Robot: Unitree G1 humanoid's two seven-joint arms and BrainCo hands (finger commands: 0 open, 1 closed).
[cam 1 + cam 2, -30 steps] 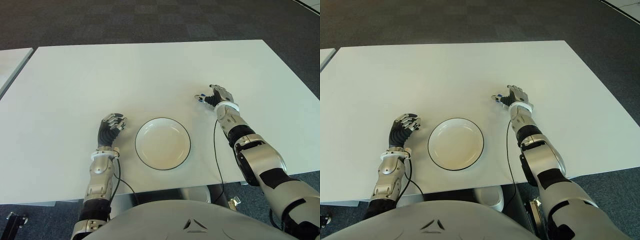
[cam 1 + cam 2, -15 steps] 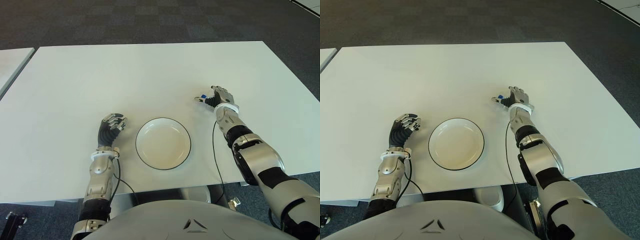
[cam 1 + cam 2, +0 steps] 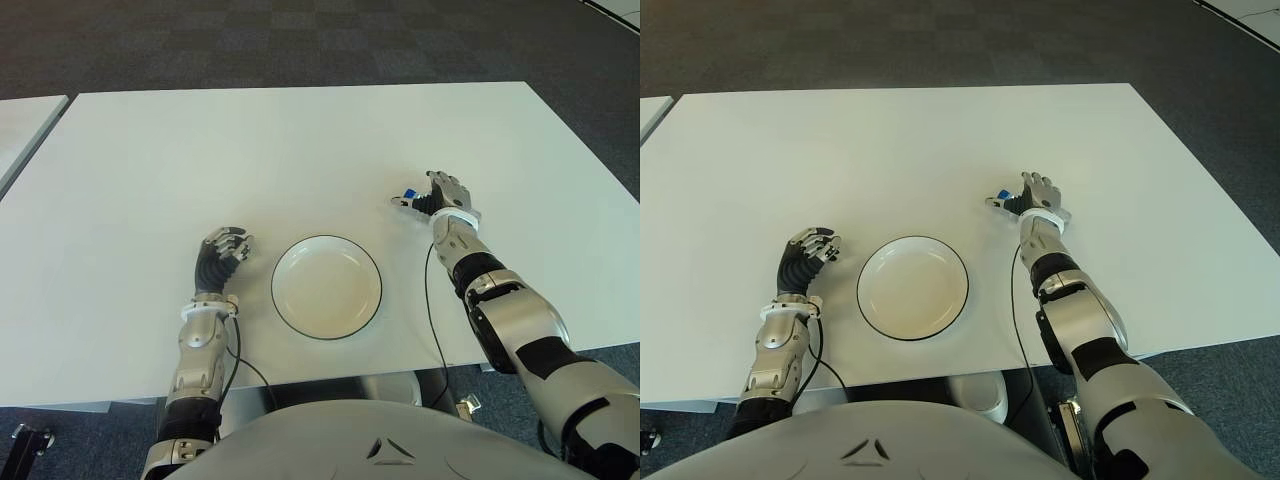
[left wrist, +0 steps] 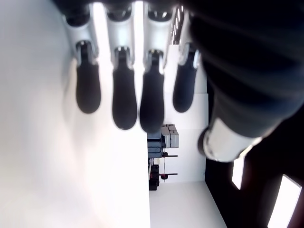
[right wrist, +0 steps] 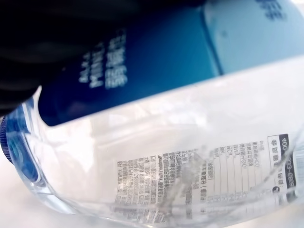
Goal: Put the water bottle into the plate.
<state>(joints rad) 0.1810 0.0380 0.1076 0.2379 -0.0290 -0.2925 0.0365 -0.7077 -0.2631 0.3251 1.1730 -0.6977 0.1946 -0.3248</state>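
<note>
The bottle (image 5: 156,142) is under the open right hand (image 3: 440,196) far right of the empty plate (image 3: 326,287), so grasping and carrying are left; the left hand (image 3: 222,252), fingers loosely curled, holds nothing.

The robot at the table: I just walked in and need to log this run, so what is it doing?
The right hand is open over a clear water bottle with a blue label, out on the white table, to the right of and beyond the plate. The plate holds nothing yet. The left hand shows left of the plate, holding nothing.
</note>
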